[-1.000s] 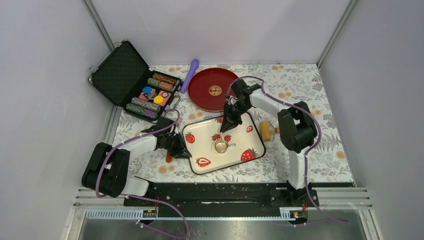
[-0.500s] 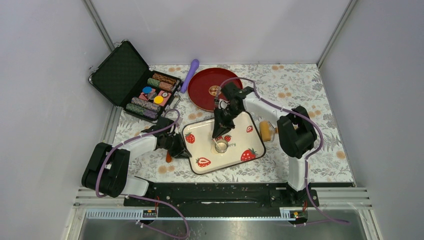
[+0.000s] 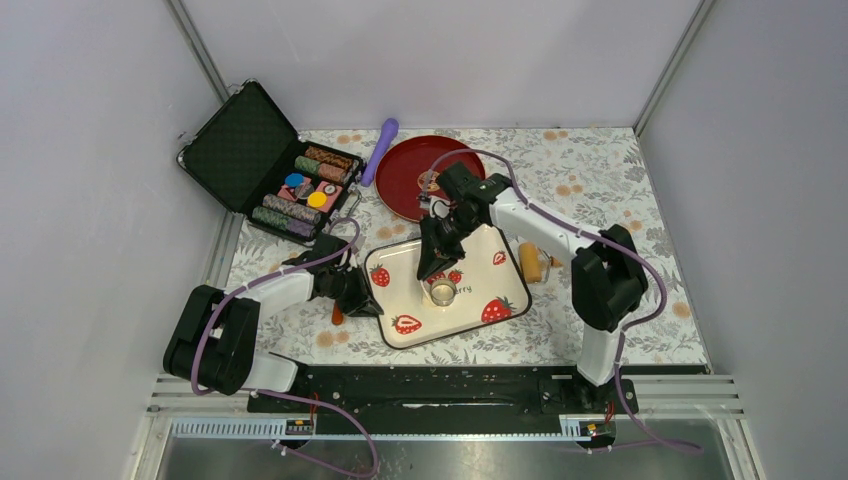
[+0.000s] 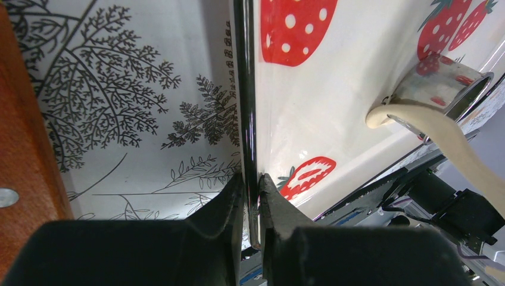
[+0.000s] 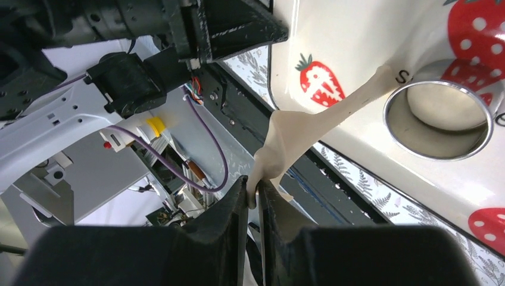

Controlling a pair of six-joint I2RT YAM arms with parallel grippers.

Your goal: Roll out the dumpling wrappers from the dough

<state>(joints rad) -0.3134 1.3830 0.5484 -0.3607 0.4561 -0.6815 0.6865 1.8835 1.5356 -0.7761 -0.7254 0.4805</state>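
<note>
Shifted the right fingers (image 5: 249, 199) slightly left over the last second, over the upper middle of the strawberry tray (image 3: 480, 285) near centre frame in the top view, just above the ring cutter (image 5: 440, 156). Keeps them almost closed, pinching one end of a strip of dough (image 5: 324, 110). Stretches that strip, in the right wrist view, from lower centre up to the cutter's rim at right, thinning it toward the ring. Looks like peeling the offcut away from around the cutter.

Shows, inside the ring, a pale round patch lying on the tray floor, probably a cut dumpling wrapper (image 5: 443, 101); cannot trace its edge behind the metal wall.

Left the left fingers (image 3: 362, 298) where they were, lower left of the tray in the top view. Has them pressed nearly shut on the tray's dark rim, seemingly steadying it on the worktop (image 3: 600, 300).

Means, as a judgement, rolling and cutting done for this piece and trimming under way. Could snap the stretched strip, or drag the cutter and spoil the round. Calls next for lifting the scrap clear, then raising the ring off the wrapper.
</note>
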